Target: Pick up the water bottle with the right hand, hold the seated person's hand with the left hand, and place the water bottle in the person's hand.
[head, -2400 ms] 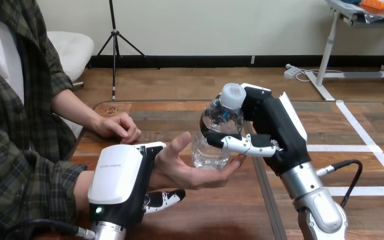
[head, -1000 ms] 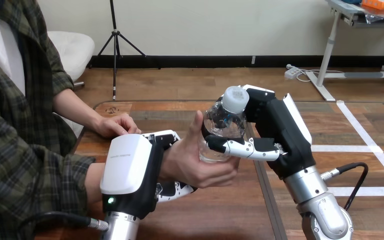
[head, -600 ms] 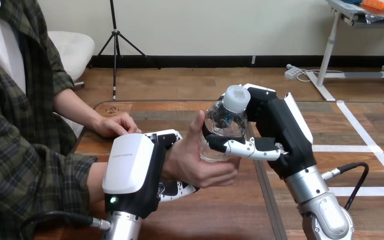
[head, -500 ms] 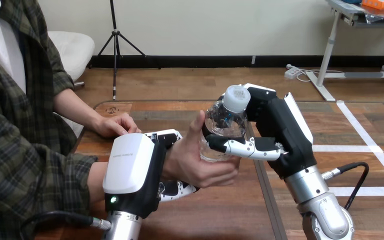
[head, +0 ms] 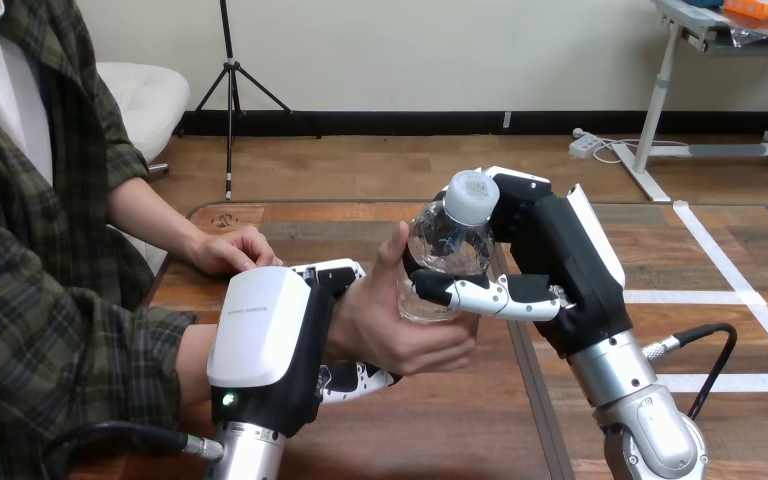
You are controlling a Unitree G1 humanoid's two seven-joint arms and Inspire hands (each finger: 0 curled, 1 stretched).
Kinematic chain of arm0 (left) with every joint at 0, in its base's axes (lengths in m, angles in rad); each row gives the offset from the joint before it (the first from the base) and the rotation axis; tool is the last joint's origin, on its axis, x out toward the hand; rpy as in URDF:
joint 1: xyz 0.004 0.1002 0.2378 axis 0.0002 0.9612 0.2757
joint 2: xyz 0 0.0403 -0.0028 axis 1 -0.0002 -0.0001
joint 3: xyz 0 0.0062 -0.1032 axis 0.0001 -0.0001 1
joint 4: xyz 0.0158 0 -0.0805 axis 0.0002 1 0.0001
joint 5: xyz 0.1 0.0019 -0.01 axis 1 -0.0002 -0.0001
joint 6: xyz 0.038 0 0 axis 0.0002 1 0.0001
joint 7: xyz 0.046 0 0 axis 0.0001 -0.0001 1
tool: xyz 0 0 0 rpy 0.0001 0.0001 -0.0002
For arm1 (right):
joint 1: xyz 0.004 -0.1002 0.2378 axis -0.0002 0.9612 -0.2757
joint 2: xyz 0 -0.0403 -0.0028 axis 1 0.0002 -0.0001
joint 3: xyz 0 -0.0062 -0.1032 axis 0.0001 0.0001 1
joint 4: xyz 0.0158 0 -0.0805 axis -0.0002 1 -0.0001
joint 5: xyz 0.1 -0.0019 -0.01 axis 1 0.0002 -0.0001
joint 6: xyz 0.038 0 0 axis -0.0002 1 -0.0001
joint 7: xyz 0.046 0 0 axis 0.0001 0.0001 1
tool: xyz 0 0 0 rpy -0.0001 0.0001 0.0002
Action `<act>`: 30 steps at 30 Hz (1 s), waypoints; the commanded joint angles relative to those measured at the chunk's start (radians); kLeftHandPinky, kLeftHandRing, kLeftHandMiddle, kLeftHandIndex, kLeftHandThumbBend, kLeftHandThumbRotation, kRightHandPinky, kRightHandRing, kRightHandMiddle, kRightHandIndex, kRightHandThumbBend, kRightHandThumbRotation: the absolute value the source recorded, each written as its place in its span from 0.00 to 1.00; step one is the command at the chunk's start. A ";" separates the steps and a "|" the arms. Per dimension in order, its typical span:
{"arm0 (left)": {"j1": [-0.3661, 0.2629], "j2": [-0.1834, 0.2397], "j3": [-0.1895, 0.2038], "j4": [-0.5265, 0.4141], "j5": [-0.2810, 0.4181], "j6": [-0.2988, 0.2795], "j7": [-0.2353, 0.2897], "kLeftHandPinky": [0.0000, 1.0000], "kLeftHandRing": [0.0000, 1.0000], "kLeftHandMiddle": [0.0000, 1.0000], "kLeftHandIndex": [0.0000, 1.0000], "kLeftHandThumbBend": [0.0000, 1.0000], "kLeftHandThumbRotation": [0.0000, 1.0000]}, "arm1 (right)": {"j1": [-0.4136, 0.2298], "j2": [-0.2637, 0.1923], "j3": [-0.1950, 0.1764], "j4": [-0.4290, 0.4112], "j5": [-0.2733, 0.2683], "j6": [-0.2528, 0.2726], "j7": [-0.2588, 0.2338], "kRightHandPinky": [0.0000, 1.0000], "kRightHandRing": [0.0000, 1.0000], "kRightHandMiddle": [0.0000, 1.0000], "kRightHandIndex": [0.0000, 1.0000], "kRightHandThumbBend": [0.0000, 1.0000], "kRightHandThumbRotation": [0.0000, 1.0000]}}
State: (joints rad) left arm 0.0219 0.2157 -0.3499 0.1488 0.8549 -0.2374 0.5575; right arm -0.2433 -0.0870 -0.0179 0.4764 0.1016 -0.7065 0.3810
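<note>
Handover: our right hand (head: pixel 552 262) grips the water bottle (head: pixel 447 245), also clasped by the person's hand (head: pixel 400 335); our left hand (head: pixel 265 345) wraps the person's wrist (head: pixel 348 318). Next, we judge, the right hand must let go.

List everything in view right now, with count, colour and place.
water bottle: one, clear with a white cap, upright above the table's middle, gripped by two hands.
table: one, brown wood, under everything.
person's hand at the bottle: one, wrapped round the bottle's lower part.
person's other hand: one, resting on the table, far left.
left robot hand: one, black and white, curled round the person's wrist.
right robot hand: one, black and white, curled round the bottle's upper part.
</note>
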 commanded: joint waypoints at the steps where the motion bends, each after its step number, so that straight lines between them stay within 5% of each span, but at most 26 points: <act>1: -0.075 -0.040 -0.045 -0.036 -0.005 -0.045 -0.005 0.26 0.30 0.35 0.38 0.92 0.00 | -0.032 -0.011 -0.004 -0.042 0.011 -0.018 -0.003 0.34 0.38 0.43 0.46 0.72 0.00; 14: -0.067 -0.032 -0.038 -0.038 -0.015 -0.052 -0.007 0.26 0.30 0.35 0.37 0.91 0.00 | -0.035 -0.003 -0.001 -0.039 0.030 -0.009 0.006 0.36 0.39 0.45 0.46 0.71 0.00; 30: -0.063 -0.023 -0.040 -0.045 0.027 -0.024 0.000 0.27 0.32 0.37 0.39 0.92 0.00 | -0.043 -0.015 0.000 -0.026 0.013 -0.017 0.007 0.52 0.58 0.65 0.66 0.76 0.00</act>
State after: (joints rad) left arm 0.0218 0.2167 -0.3454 0.1487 0.8615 -0.2385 0.5570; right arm -0.2421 -0.0883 -0.0138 0.4765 0.1080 -0.7033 0.3890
